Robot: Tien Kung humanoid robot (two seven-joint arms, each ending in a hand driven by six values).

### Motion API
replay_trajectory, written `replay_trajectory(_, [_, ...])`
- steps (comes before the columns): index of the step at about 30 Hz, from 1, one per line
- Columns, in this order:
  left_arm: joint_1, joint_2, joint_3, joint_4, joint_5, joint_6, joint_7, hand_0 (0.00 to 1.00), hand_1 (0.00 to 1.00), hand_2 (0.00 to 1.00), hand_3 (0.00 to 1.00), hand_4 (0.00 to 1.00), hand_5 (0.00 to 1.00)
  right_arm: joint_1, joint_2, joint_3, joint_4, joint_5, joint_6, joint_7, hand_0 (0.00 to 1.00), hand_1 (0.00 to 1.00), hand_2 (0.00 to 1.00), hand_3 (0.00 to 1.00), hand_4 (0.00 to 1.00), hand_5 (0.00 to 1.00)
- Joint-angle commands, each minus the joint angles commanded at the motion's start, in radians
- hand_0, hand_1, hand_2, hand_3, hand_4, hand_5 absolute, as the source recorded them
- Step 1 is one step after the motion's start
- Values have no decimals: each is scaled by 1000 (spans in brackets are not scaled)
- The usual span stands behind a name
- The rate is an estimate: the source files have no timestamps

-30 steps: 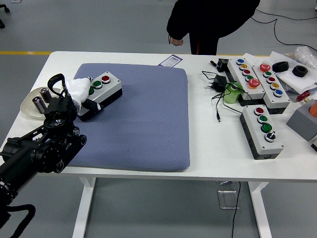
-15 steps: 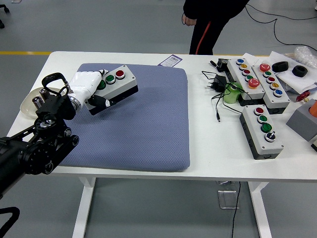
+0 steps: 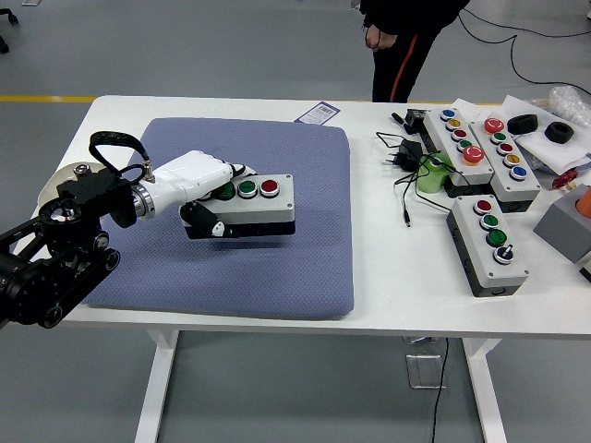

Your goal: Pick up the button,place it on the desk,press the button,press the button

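My left hand (image 3: 205, 189) has white fingers and is shut on a grey button box (image 3: 259, 201) with two green buttons and a red one on top. It holds the box lifted above the middle of the blue-grey pad (image 3: 277, 240), casting a shadow below. My thumb wraps under the box's left end. My right arm is out of view.
Several more button boxes (image 3: 489, 242) (image 3: 480, 148) lie at the table's right with a black cable and plug (image 3: 406, 157) and a green object (image 3: 432, 173). A round dish (image 3: 57, 182) sits at the left edge. A person (image 3: 402, 37) stands at the far side.
My left hand has carried the button box to the right and slightly towards me over the pad, levelling it. The person at the far side has stepped to the right.
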Motion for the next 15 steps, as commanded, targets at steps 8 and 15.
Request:
replay_trajectory(8, [7, -4, 33, 31, 29, -11, -4, 52, 99, 181, 367, 160, 2, 1, 0, 0, 0, 0, -1, 0, 746, 688, 706, 580, 180, 127])
replay_trajectory(15, [13, 0, 28, 27, 28, -76, -16, 566, 703, 823, 900, 998, 701, 2, 1, 2, 0, -2, -1, 0, 745, 688, 707, 580, 180, 127])
